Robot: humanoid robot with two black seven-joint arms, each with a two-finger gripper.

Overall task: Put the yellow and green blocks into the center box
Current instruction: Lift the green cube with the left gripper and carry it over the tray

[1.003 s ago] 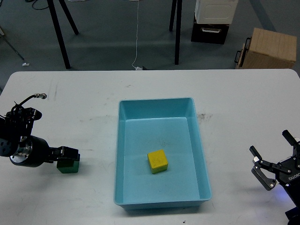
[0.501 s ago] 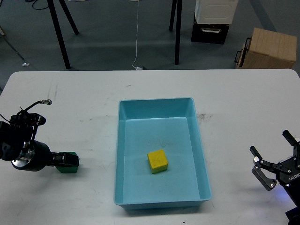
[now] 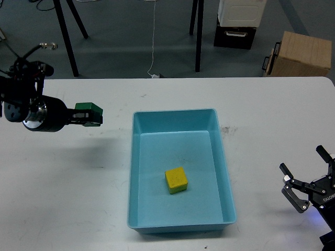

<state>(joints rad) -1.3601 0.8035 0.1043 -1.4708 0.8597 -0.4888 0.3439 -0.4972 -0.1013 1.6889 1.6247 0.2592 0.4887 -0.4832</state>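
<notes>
A light blue box (image 3: 226, 172) sits in the middle of the white table. A yellow block (image 3: 176, 180) lies inside it, near the centre. My left gripper (image 3: 89, 115) is shut on a green block (image 3: 88, 110) and holds it in the air above the table, left of the box's far left corner. Its shadow falls on the table below. My right gripper (image 3: 304, 180) is open and empty, over the table at the right front edge.
Beyond the table's far edge are black stand legs (image 3: 67, 36), a hanging white cable (image 3: 153, 36), a black and white case (image 3: 238, 21) and a wooden cabinet (image 3: 298, 52) on the floor.
My left gripper has lifted the green block off the table and carried it up and a little right, toward the box. The right arm has not moved.
</notes>
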